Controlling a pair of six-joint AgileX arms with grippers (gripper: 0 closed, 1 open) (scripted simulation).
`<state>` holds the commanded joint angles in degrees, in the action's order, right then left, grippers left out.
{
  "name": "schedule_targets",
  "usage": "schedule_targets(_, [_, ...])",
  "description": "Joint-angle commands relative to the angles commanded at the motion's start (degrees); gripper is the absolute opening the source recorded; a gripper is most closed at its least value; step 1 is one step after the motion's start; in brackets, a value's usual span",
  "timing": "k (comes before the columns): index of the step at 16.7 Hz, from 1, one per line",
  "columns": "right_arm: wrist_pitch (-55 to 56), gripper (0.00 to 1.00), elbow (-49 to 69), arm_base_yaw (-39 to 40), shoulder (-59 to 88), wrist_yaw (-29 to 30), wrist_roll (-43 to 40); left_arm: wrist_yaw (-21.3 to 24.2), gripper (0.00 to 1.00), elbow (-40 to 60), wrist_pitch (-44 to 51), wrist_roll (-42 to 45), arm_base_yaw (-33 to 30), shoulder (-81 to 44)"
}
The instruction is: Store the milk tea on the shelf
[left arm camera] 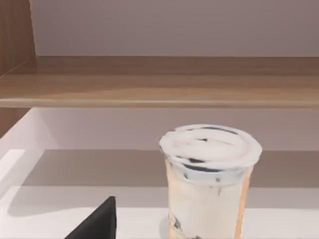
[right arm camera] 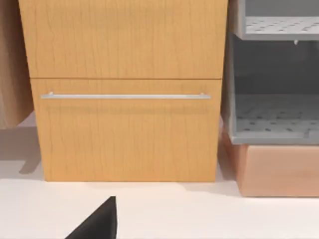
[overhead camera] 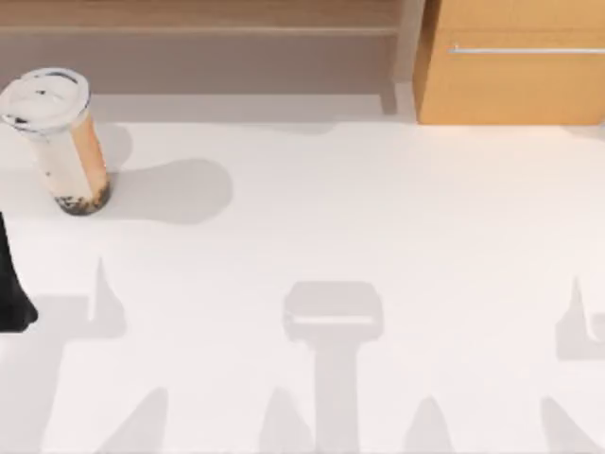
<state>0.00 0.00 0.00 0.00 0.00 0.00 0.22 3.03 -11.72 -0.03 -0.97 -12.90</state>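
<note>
The milk tea is a tall clear cup with a white domed lid, creamy beige-orange drink and dark pearls at its base. It stands upright on the white table at the far left, just in front of the shelf. In the left wrist view the milk tea is close ahead, below the light-wood shelf board. My left gripper shows as a dark tip short of the cup, and my left arm sits at the table's left edge, nearer than the cup. My right gripper faces the cabinet, holding nothing visible.
An orange-tan cabinet with a silver bar handle stands at the back right, also seen as the cabinet in the right wrist view. A grey perforated rack on a wooden block sits beside it. A pale upright post separates shelf and cabinet.
</note>
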Motion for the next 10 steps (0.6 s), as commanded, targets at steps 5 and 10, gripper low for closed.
schedule_targets(5, [0.00,1.00,0.00,0.00,0.00,0.00,0.00,-0.17,1.00,4.18,-18.43,0.06,-1.03,-25.83])
schedule_targets(10, [0.00,1.00,0.00,0.00,0.00,0.00,0.00,-0.62,1.00,8.51,-38.15,0.07,-1.89,-55.85])
